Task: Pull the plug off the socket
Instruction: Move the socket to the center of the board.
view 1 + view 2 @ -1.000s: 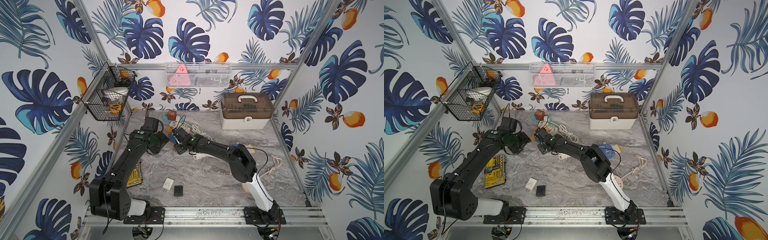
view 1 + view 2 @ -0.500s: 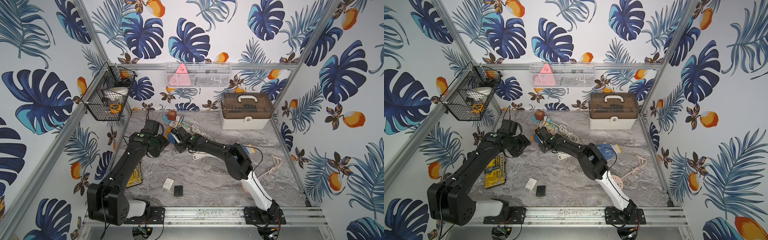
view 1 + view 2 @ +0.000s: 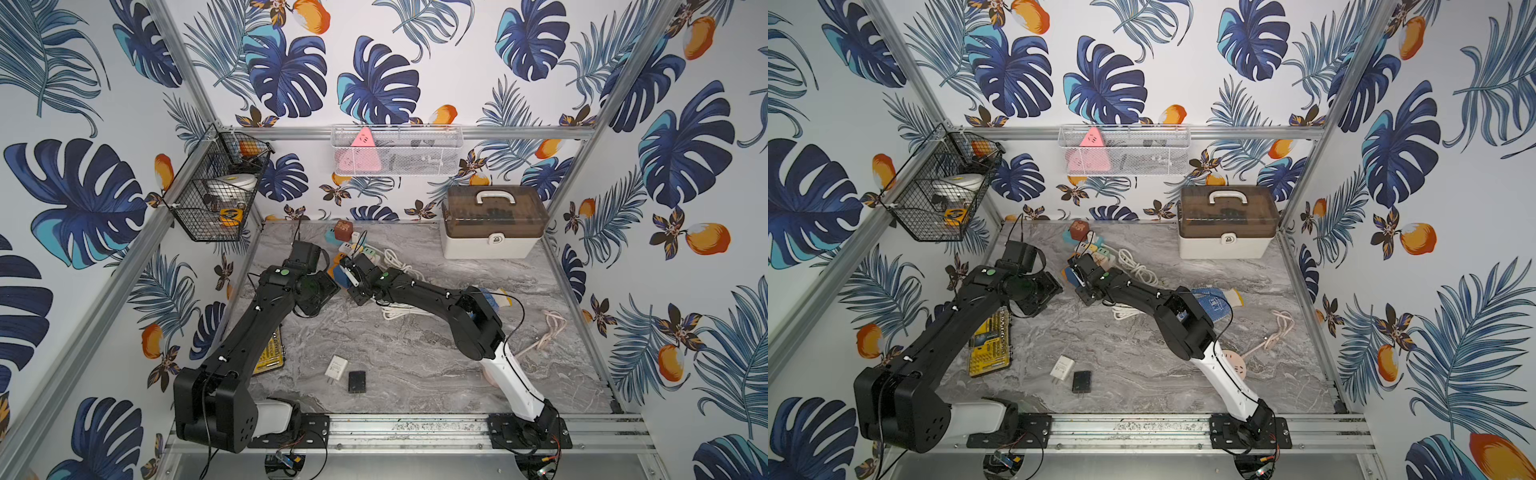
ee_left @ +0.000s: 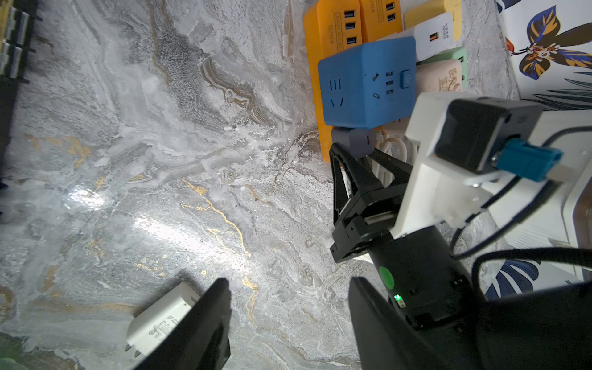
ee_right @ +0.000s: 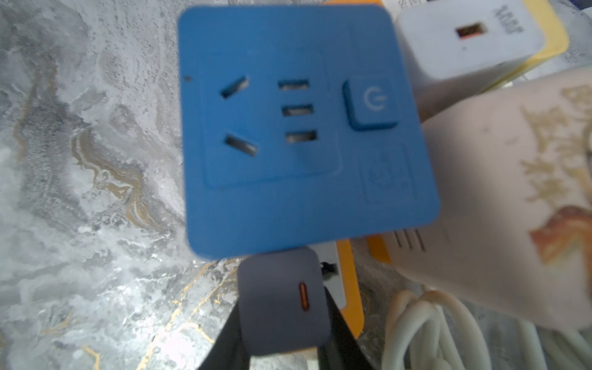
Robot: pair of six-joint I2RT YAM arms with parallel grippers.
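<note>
Cannot see the grey plug [image 5: 278, 320] prongs or most of the orange strip [image 5: 352, 288] under the blue cube [image 5: 304, 128]. Blurs the cube's label. Loses 2 right gripper [image 5: 283, 304] fingers at the picture's bottom. Half hides the white charger [image 4: 157, 320] behind 1 left gripper [image 4: 288, 282] finger.

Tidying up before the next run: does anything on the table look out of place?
Yes. A white adapter and a black adapter lie loose on the table near the front rail, far from the power strips. A glove lies partly under the right arm.
</note>
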